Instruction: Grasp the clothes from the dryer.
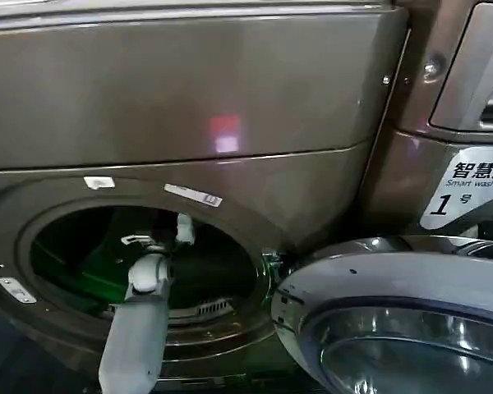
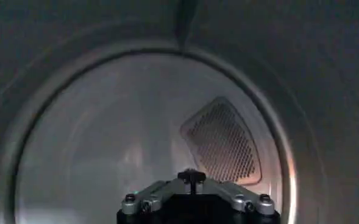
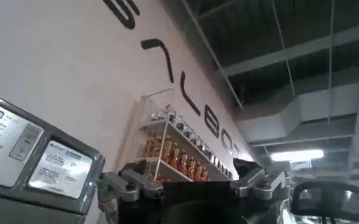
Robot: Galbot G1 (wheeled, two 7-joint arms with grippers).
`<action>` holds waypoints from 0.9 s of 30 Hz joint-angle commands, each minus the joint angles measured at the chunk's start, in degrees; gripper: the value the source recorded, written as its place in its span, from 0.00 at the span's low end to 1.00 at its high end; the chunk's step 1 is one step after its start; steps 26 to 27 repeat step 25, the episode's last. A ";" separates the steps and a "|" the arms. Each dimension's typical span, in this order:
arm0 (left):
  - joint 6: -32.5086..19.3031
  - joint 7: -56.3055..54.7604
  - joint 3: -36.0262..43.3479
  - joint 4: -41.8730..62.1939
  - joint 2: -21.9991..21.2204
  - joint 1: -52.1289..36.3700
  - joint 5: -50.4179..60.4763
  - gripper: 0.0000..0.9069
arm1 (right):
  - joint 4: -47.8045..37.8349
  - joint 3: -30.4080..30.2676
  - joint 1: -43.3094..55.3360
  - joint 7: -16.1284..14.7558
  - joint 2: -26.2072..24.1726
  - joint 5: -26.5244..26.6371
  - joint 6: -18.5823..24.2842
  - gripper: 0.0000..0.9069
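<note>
The dryer (image 1: pixel 189 98) is a bronze-brown machine whose round dark porthole (image 1: pixel 74 254) has a wide ring with small white stickers. My left arm reaches through the porthole, and my left gripper (image 1: pixel 160 240) is inside the drum. In the left wrist view the left gripper (image 2: pixel 191 177) faces the drum's pale back wall (image 2: pixel 106 140), with its links folded together at the middle and nothing showing between them. The clothes are out of view. My right gripper (image 3: pixel 182 182) points up at a wall, away from the dryer, with its jaws spread wide and holding nothing.
The dryer's open door (image 1: pixel 394 320), with a chrome ring and glass, hangs at the lower right of the porthole. A second bronze machine (image 1: pixel 468 189) labelled "Smart wash" stands to the right. A mesh vent (image 2: pixel 222 143) is set in the drum's back wall. A shelf of bottles (image 3: pixel 179 155) hangs on the wall.
</note>
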 commanded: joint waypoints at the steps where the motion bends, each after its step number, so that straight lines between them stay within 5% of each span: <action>1: -0.80 -0.64 -0.42 -5.88 0.22 2.32 -0.79 0.00 | 0.24 -0.14 0.06 -0.11 -0.07 -0.23 0.51 1.00; 27: 0.28 -0.43 0.57 -8.47 0.11 4.93 -0.43 0.00 | 1.37 0.75 -1.01 -0.41 -0.45 -0.73 0.01 1.00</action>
